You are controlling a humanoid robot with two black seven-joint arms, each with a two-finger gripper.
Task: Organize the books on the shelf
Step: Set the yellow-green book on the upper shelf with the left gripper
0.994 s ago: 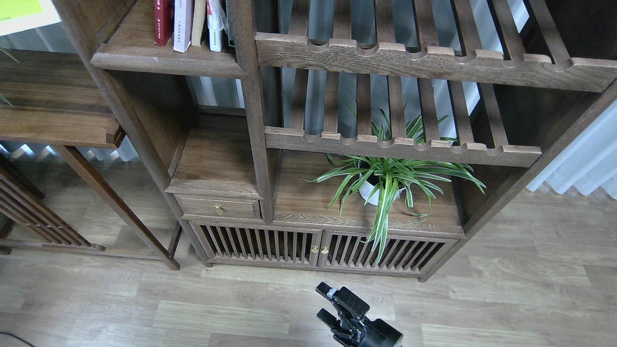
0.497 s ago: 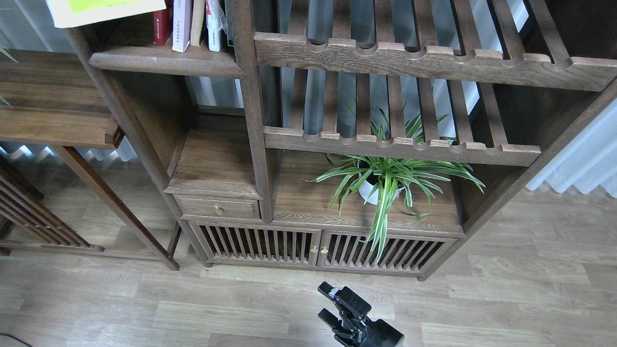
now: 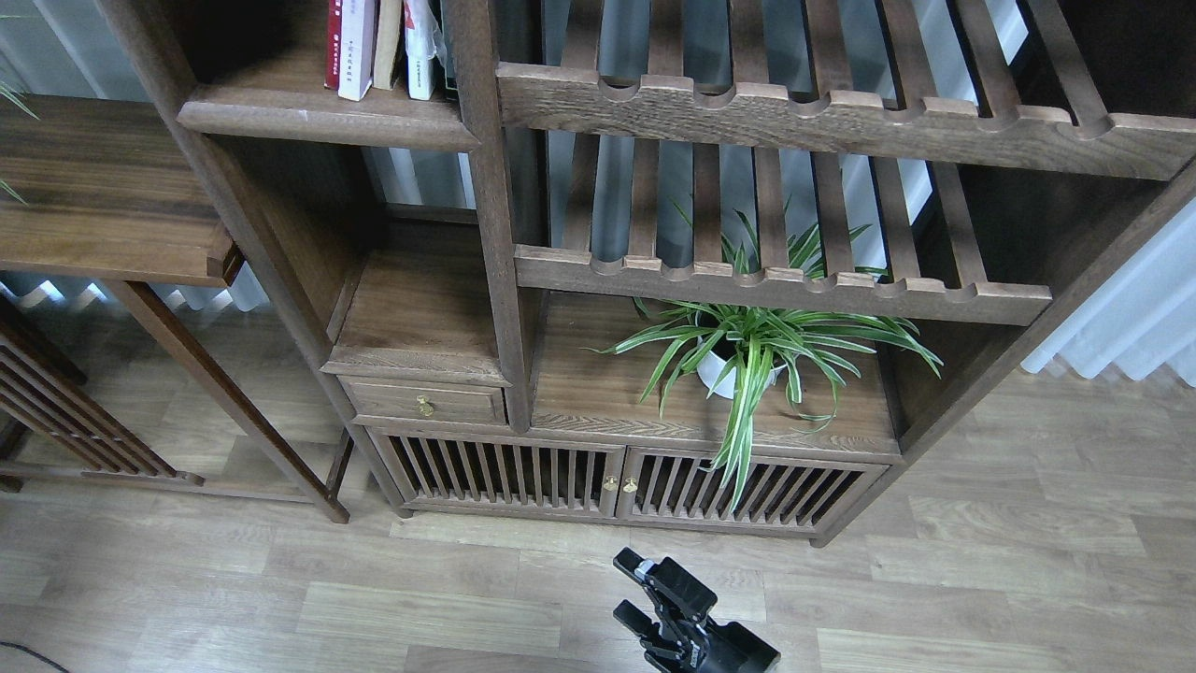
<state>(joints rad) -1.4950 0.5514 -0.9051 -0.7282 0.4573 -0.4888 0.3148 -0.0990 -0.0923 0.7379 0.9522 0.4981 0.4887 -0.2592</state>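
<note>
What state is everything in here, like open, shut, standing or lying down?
books: upright, side by side on the shelf
drawer: shut
cabinet doors: shut
potted plant: upright, leaves spilling over the edge
right gripper: open, holding nothing
left gripper: out of view

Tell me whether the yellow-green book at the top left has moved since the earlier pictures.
Yes. It crossed rightward over the shelf corner, toward the standing books, and is now out of view.

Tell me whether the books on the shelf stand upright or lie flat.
Upright: the books stand side by side on the shelf, spines facing out; their tops are cut off.
</note>
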